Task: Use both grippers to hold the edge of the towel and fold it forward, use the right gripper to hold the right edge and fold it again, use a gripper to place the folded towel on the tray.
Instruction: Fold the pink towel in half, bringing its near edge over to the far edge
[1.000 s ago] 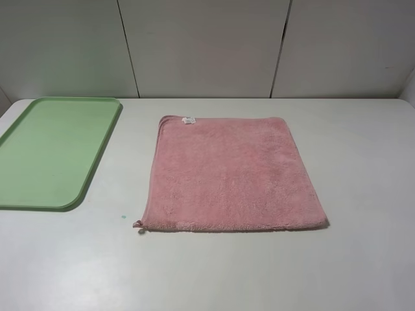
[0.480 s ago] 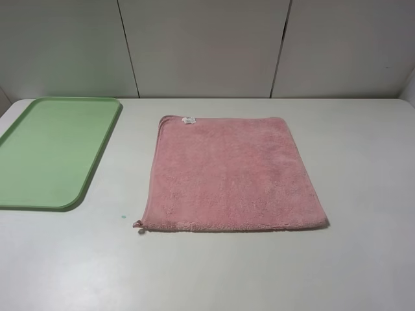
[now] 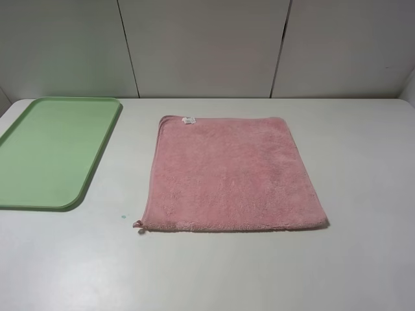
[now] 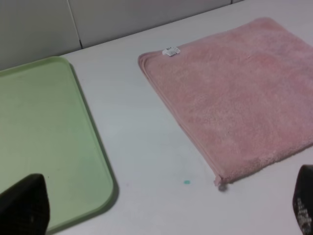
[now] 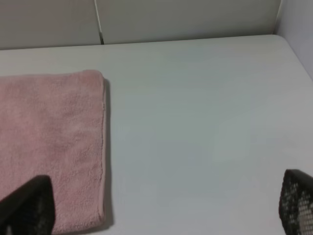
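Observation:
A pink towel point(image 3: 230, 172) lies flat and unfolded on the white table, with a small white label point(image 3: 189, 120) at its far left corner. A green tray point(image 3: 48, 149) lies at the table's left. Neither gripper shows in the exterior high view. The left wrist view shows the towel point(image 4: 239, 93) and the tray point(image 4: 44, 137); my left gripper point(image 4: 164, 215) is open and empty above the table, with its dark fingertips point(image 4: 24, 205) far apart. The right wrist view shows the towel's right edge point(image 5: 100, 147); my right gripper point(image 5: 161, 210) is open and empty, with its fingertips point(image 5: 296, 203) wide apart.
A small teal speck point(image 3: 122, 216) lies on the table near the towel's near left corner. Grey wall panels point(image 3: 207, 45) rise behind the table's far edge. Bare white table point(image 3: 363, 155) lies to the right of the towel.

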`<state>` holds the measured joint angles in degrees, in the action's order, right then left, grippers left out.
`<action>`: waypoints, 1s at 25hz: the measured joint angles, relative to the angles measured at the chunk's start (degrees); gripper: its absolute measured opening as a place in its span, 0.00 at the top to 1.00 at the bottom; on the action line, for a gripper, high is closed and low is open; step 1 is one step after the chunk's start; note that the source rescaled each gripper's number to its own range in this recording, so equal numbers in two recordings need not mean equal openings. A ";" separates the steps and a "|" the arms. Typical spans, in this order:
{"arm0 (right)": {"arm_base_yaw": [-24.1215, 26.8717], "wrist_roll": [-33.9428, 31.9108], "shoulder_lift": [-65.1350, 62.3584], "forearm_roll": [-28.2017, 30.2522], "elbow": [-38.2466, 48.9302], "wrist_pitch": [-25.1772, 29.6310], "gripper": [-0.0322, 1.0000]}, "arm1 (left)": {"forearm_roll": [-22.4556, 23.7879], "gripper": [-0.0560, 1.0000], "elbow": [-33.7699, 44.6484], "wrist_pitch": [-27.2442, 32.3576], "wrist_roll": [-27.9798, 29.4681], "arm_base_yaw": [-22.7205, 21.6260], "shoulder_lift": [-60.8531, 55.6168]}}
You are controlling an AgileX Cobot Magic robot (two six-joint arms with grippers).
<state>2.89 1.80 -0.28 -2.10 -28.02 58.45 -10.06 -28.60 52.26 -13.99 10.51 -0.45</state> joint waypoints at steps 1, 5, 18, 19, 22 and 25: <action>0.00 0.00 0.00 0.00 0.00 0.00 0.00 | 0.00 0.00 0.00 -0.51 0.00 0.00 0.00; 0.00 0.00 0.00 0.00 0.00 0.00 0.00 | 0.00 0.00 0.00 -2.09 0.00 0.00 0.00; 0.00 0.00 0.00 0.00 0.00 0.00 0.00 | 0.00 0.00 0.00 -3.55 0.00 0.00 0.00; 0.00 0.00 0.00 0.00 0.00 0.00 0.00 | 0.00 0.00 0.00 -3.15 0.00 0.00 0.00; 0.00 0.00 0.00 0.00 0.00 0.00 0.00 | 0.00 0.00 0.10 -1.07 0.00 0.00 0.00; 0.00 0.00 0.00 0.00 0.00 0.00 0.00 | 0.00 0.00 0.10 -1.01 0.00 0.00 0.00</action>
<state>2.89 1.80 -0.28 -2.10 -28.02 58.45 -10.06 -28.50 51.25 -13.99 10.51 -0.45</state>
